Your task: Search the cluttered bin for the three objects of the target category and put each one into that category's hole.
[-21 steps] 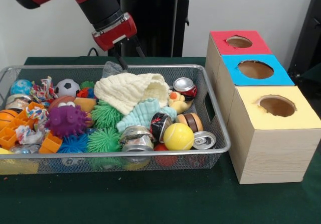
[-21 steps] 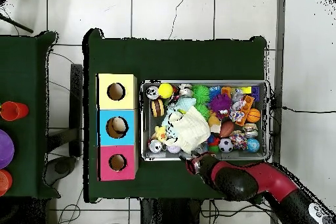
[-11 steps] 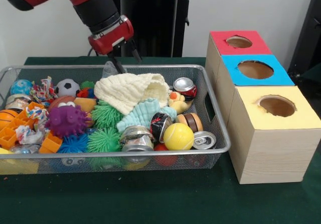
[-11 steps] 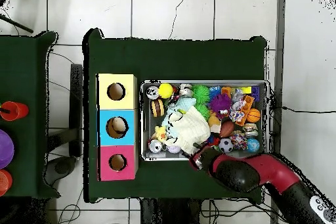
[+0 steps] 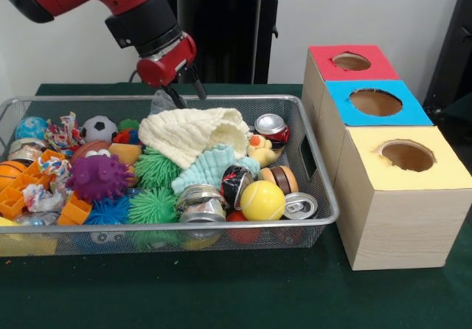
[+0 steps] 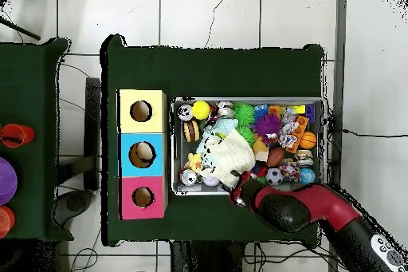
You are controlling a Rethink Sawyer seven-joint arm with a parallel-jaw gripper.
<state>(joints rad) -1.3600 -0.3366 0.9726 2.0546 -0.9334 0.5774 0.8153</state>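
The wire bin (image 5: 221, 226) is packed with toys. A cream cloth (image 5: 192, 131) lies over the middle at the back. Cans show on the right: a red can (image 5: 271, 128) with a silver top, a crushed silver can (image 5: 200, 202) and a can on its side (image 5: 301, 206). A yellow ball (image 5: 262, 200) rests at the front, a soccer ball (image 5: 99, 128) at the back left. My gripper (image 5: 186, 93) hangs open and empty just above the bin's far rim, behind the cloth. From overhead, the gripper (image 6: 239, 197) sits at the bin's lower edge beside the cloth (image 6: 231, 157).
Three boxes stand in a row right of the bin: red hole (image 5: 351, 61), blue hole (image 5: 375, 102), yellow hole (image 5: 407, 156). Purple (image 5: 97, 177) and green (image 5: 153, 205) spiky balls and orange blocks (image 5: 74, 211) fill the bin's left. A black stand rises behind the table.
The gripper has shifted slightly down in the front view, turned a little, and come closer over the bin's far rim. Nothing in the bin has moved.
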